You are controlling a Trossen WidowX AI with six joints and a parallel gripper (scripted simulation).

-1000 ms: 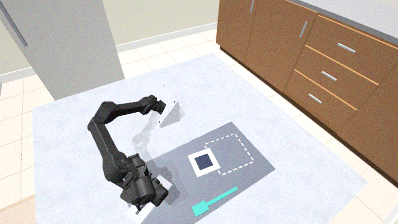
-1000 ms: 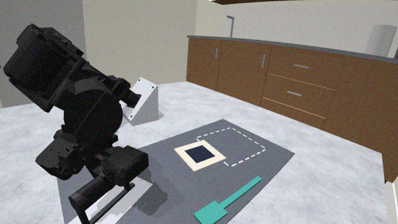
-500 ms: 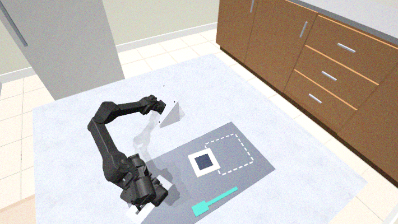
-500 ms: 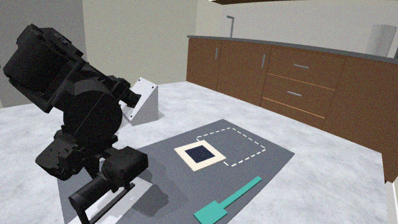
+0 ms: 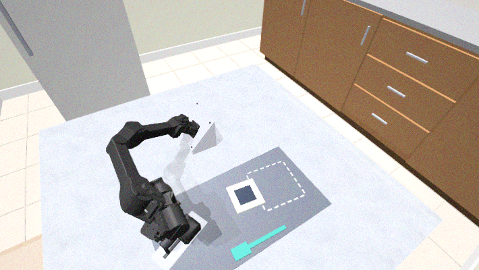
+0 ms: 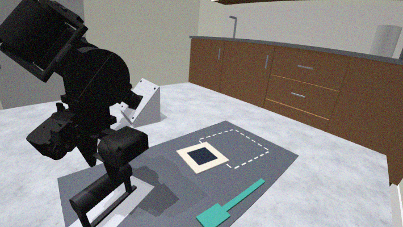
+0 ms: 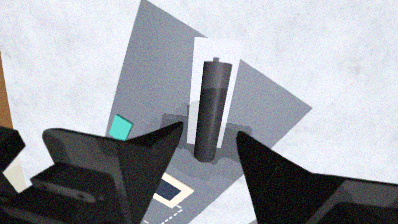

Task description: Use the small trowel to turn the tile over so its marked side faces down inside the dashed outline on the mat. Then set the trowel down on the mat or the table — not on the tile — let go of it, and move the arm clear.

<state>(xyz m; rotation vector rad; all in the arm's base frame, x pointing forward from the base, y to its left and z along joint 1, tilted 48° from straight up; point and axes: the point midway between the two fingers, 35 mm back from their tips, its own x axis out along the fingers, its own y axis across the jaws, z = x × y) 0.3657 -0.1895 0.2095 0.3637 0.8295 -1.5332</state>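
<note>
The small trowel (image 5: 179, 253) (image 6: 99, 188) (image 7: 212, 115) has a black round handle on posts above a flat white blade, over the near left part of the grey mat (image 5: 310, 202) (image 6: 284, 154) (image 7: 145, 50). My gripper (image 6: 103, 172) (image 7: 209, 130) is open, its fingers on either side of the handle with gaps between. Whether the blade rests flat on the mat is hard to tell. The cream tile (image 5: 245, 195) (image 6: 202, 156) (image 7: 168, 190) lies flat with its dark square facing up, across the left side of the dashed outline (image 5: 304, 194) (image 6: 268, 150).
A teal spatula-shaped tool (image 5: 268, 236) (image 6: 244, 196) (image 7: 121, 127) lies on the mat near its front edge. A white wedge-shaped stand (image 5: 207, 140) (image 6: 151, 110) carries the arm's base on the table (image 5: 354, 189) (image 6: 312, 198), behind the mat. A fridge and wooden cabinets stand beyond.
</note>
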